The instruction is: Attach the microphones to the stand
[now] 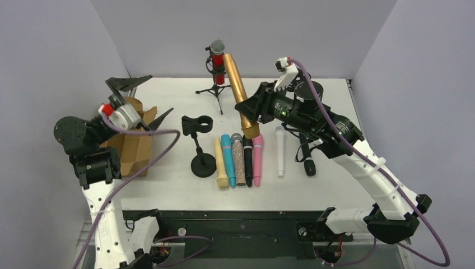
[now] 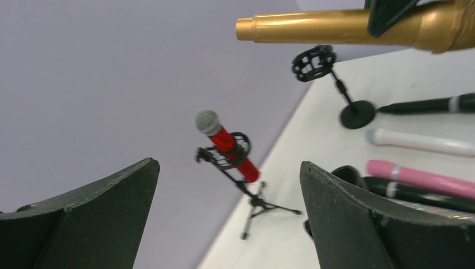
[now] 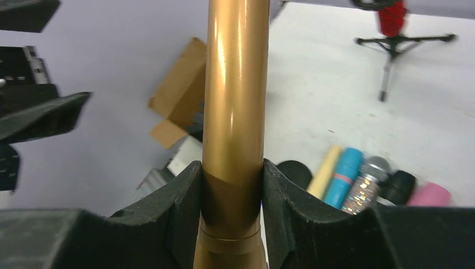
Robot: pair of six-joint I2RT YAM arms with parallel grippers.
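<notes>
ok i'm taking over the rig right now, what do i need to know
Left end effector: open, empty, raised over the box.
Right end effector: shut on the gold mic, held tilted off the table near the tripod stand.
Done: the red mic sits in the tripod stand at the back.
To do: the round-base stand has an empty clip; the gold mic probably goes there.
Lying in a row on the table: cream mic, teal mic, glittery mic, black mic, pink mic.
The white mic lies to their right.
</notes>
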